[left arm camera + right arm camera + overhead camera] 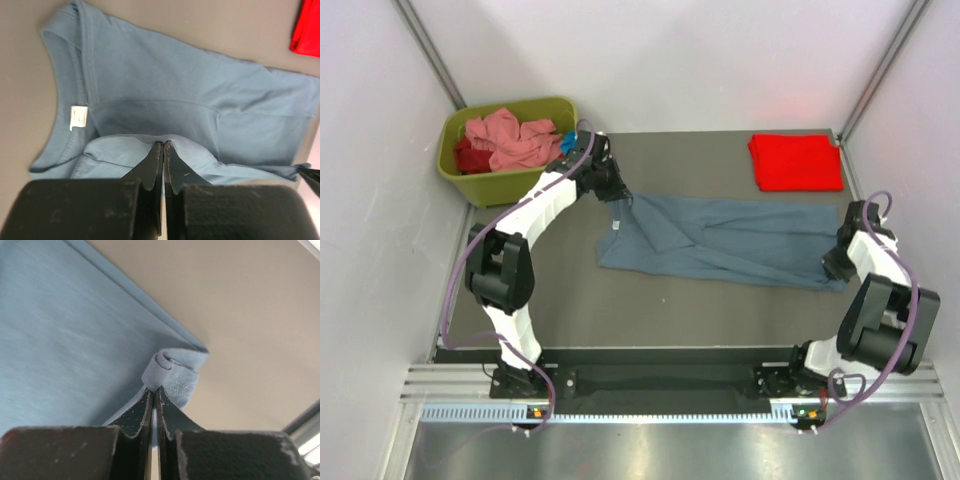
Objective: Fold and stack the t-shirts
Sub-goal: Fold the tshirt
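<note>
Since both of my claws are clamped shut on the slate blue-grey t-shirt (720, 240), what matters now is an even, unhurried fold. The shirt lies across the middle of the tabletop (700, 310), neck end toward my left arm and hem toward my right, with rumpled creases running through its middle.

My left claw (163, 145) pinches a raised ridge of cloth near the collar, just beside the white neck label (78, 118); that bite looks deep enough. My right claw (152, 389) has only a small rolled corner of the hem, so I judge it the likelier grip to slip.

I would draw the two ends gently apart first, to take out the slack and flatten those creases. Then I would raise both claws level with each other, so the cloth does not twist, and lay the held edge squarely over the opposite one; a hard tug could strip the hem corner free.

The folded bright red tee (796, 162) at the back right looks like the stack's base. The pink tee (510, 140) and dark red tee (470, 155) wait in the olive bin (485, 186).
</note>
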{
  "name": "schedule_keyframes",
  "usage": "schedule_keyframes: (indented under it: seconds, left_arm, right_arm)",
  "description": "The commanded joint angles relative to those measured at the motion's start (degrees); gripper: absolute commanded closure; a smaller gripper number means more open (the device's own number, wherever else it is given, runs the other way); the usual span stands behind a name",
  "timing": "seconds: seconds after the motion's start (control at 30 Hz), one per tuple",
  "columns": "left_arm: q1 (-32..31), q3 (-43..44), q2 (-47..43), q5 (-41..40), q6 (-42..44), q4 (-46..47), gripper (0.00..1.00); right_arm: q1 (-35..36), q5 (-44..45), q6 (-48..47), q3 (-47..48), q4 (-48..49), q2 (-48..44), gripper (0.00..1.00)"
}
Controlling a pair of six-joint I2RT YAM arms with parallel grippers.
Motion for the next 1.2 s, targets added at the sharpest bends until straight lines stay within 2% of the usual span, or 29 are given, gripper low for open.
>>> schedule_keyframes:
  seconds: [0.0,0.03,0.07,0.1,0.13,0.23,0.37,0.53,0.67,0.8,1.0,1.17]
  left_arm:
    - [0.3,2.1,0.9,-0.2,2.3,1.4,1.0]
    - [0.3,1.0,1.1,5.1,2.3,4.2,1.0]
    - [0.2,0.4,1.2,7.1,1.7,5.2,1.0]
    - [-0.1,0.1,1.4,7.8,1.7,5.2,1.0]
    - [-0.4,0.1,1.3,7.5,1.8,3.9,1.0]
    - [-0.5,-1.8,0.3,5.7,2.4,4.3,1.0]
    - [-0.5,-1.6,-0.1,6.5,3.6,3.4,1.0]
    - [-1.5,-3.9,-0.8,8.9,2.9,5.0,1.0]
    - [-2.0,-8.1,-1.9,11.7,1.1,11.1,1.0]
    - [-2.6,-8.4,-2.3,11.7,1.6,12.1,1.0]
    - [-2.9,-9.3,-2.4,11.2,2.3,13.5,1.0]
    - [-2.9,-10.6,-2.1,12.3,2.6,14.8,1.0]
  right_arm:
    - [0.8,-1.6,-4.1,7.2,1.7,4.7,0.99]
    - [0.8,-3.0,-4.4,8.0,1.2,5.6,0.93]
    - [0.8,-3.4,-4.8,8.7,0.7,6.7,0.88]
    - [0.8,-3.5,-4.8,9.6,0.4,7.0,0.84]
    - [0.8,-3.9,-4.7,9.9,0.4,7.1,0.75]
    - [0.8,-4.4,-3.5,11.3,-1.0,6.1,0.63]
    - [-0.3,-6.3,-2.1,12.2,-3.2,4.3,0.6]
    - [-2.7,-10.1,-1.0,8.0,-1.7,2.3,0.58]
    - [-8.7,-19.0,0.0,6.6,-1.4,4.0,0.58]
    - [-11.6,-17.5,0.4,9.6,-5.4,4.4,0.57]
    - [-12.2,-18.6,1.6,11.8,-10.3,4.6,0.56]
    - [-12.2,-17.2,1.8,10.8,-9.8,4.6,0.55]
